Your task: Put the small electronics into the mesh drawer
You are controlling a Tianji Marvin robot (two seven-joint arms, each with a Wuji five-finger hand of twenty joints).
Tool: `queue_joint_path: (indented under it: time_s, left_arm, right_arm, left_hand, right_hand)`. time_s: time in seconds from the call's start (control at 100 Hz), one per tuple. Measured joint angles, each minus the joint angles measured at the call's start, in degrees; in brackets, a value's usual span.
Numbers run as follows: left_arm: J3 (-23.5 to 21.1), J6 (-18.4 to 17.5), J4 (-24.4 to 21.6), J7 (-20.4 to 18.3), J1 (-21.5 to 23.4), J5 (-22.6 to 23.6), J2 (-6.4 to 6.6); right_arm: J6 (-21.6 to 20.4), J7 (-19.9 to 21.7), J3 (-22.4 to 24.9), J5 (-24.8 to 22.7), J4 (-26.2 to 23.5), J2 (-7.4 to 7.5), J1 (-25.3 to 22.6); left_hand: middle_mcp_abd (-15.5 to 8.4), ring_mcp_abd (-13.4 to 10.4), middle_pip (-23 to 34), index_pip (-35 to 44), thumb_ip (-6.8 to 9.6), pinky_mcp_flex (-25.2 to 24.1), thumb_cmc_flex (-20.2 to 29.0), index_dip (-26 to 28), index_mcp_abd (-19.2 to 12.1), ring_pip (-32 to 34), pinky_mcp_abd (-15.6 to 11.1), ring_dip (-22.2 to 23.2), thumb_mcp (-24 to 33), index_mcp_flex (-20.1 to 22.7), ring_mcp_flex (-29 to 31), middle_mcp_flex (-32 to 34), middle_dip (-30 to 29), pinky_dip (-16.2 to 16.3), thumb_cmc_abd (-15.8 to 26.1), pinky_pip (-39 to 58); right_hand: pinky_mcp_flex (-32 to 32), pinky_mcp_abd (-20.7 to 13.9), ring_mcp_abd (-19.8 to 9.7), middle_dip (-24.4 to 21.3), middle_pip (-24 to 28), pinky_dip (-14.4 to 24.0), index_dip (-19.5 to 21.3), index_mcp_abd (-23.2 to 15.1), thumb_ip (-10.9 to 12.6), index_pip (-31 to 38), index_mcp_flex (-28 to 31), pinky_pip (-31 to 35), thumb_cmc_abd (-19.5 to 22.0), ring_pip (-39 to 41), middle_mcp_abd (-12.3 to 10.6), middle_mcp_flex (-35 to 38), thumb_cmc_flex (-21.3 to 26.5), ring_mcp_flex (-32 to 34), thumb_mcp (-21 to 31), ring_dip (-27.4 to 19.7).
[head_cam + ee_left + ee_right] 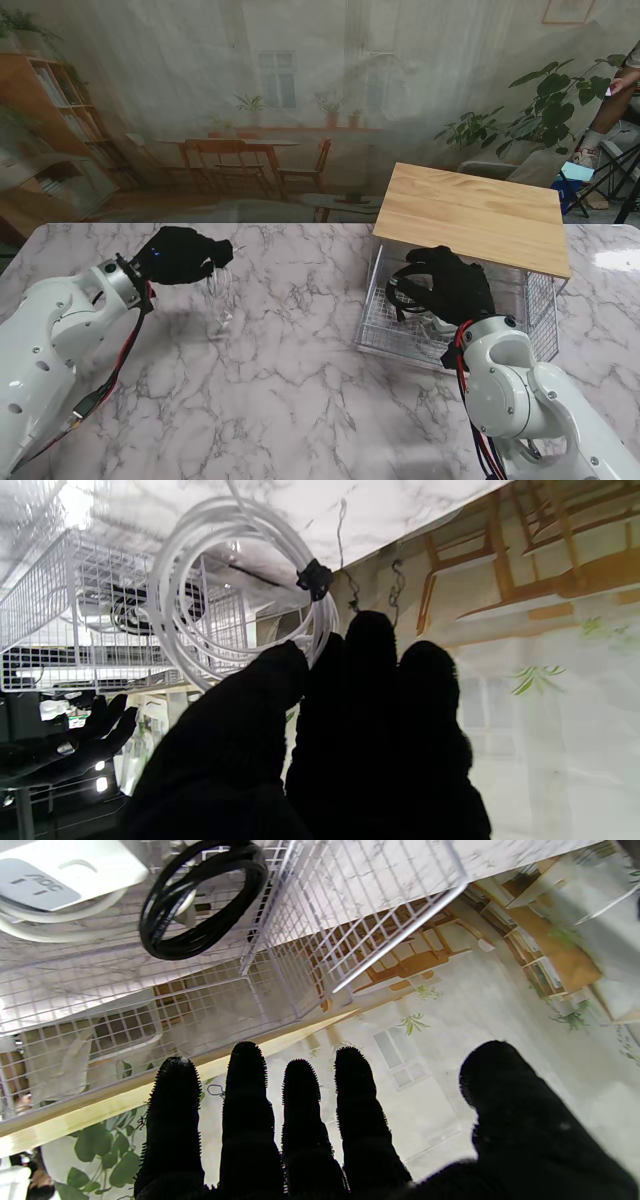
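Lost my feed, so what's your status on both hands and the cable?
Left hand shut on white coiled cable, lifted off table. Right hand open over mesh drawer. Black cable already inside. Nothing blocking.

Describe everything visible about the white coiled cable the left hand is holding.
The white coiled cable is thin and glossy, looks like plastic, and is wound in several round loops bound by a small black tie. The left hand pinches its rim between black-gloved fingertips, so the coil hangs over the marble table, left of the white wire mesh drawer.
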Motion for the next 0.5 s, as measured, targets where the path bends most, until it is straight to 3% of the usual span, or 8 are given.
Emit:
queue_joint_path:
  time_s: [0.23,0.26,0.38,0.5]
  left_arm:
    - [3.7,0.6,-2.3,-2.5,-3.7,-4.1,-0.77]
    - [4.2,0.9,-2.5,-2.7,-4.0,-4.8,-0.86]
    - [6.5,2.5,-3.3,-3.9,-5.5,-7.5,-1.22]
    - [8.9,4.1,-3.8,-4.9,-7.1,-9.3,-1.57]
  right_arm:
    - [-1.1,-0.4,-2.0,3.1,-0.7,-0.14,1.2]
    - [-1.3,-0.5,-2.4,3.3,-0.7,-0.16,1.4]
    - [-1.6,-1.0,-3.9,3.3,-0.7,-0.24,2.4]
    - [-1.8,-1.0,-5.1,4.3,-0.7,-0.35,3.4]
  left_hand:
    - [0.0,0.0,0.0,0.1,0.00,0.0,0.0,0.1,0.0,0.0,0.0,0.0,0.0,0.0,0.0,0.0,0.0,0.0,0.0,0.0]
    - [0.0,-0.1,0.0,0.1,0.00,0.0,0.0,0.1,0.0,0.0,0.0,0.0,0.0,0.0,0.0,0.0,0.0,0.0,0.0,0.0]
    - [0.0,-0.1,0.1,0.1,0.00,0.0,0.0,0.1,0.0,0.0,-0.1,0.0,0.0,0.0,0.0,0.0,0.0,0.0,0.0,0.0]
    - [0.0,-0.1,0.1,0.1,0.00,0.0,0.0,0.1,0.0,0.0,-0.1,0.1,0.1,0.6,0.0,0.0,0.6,0.0,-0.6,0.0]
  right_hand:
    - [0.1,0.0,0.0,0.0,0.0,0.0,0.0,0.0,0.0,-0.2,0.0,-0.4,0.0,0.0,0.1,0.0,0.0,0.0,-0.6,0.1]
    - [1.3,0.0,0.0,1.1,1.8,1.5,0.0,0.0,0.0,-0.7,0.0,1.8,0.0,0.2,0.1,0.0,0.0,0.7,-0.6,2.1]
    - [6.1,-0.9,0.4,11.4,11.4,10.4,0.0,0.0,0.0,-0.7,0.0,14.9,-0.6,22.2,0.3,1.5,-1.4,3.3,-1.0,15.2]
    - [8.3,-2.9,-0.5,21.0,17.7,15.1,0.0,0.0,0.0,-0.7,0.0,22.6,-0.6,36.4,-0.2,3.0,-3.2,4.3,-0.7,21.9]
